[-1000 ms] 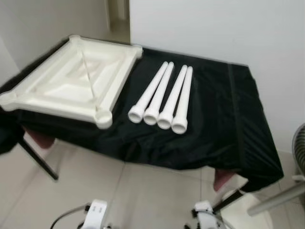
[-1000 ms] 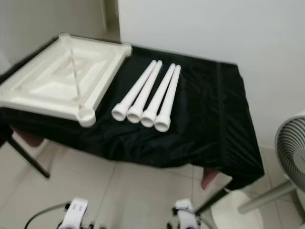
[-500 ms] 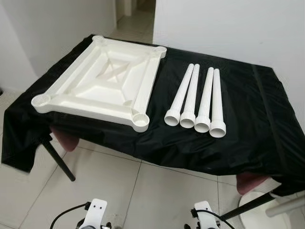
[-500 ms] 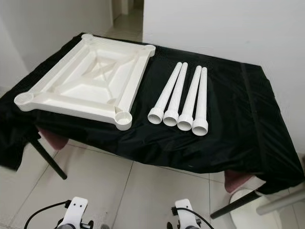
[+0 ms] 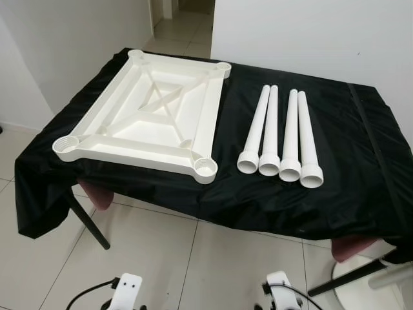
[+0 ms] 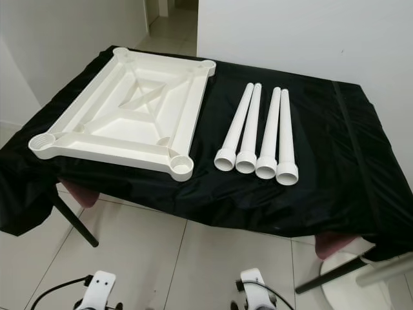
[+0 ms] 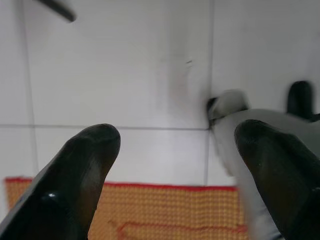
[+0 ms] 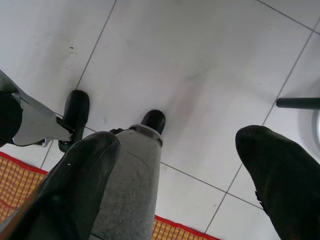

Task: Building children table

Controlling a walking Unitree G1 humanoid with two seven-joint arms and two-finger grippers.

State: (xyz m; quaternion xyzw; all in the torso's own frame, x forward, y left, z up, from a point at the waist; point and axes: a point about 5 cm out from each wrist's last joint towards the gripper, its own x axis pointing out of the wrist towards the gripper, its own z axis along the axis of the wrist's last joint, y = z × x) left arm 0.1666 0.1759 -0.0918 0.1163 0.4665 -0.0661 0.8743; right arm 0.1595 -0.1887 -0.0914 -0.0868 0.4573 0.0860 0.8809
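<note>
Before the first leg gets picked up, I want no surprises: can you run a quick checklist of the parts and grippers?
1. Tabletop lies upside down with its corner sockets facing up: ok.
2. All four legs are present, side by side on the black cloth, to the right of the tabletop: ok.
3. Legs' wide ends point toward the robot, nothing lying on them: ok.
4. Left gripper open and holding nothing, pointing down at the floor: ok.
5. Right gripper open and holding nothing, also hanging low: ok.
6. Socket threads clean enough for the legs: cannot tell.
</note>
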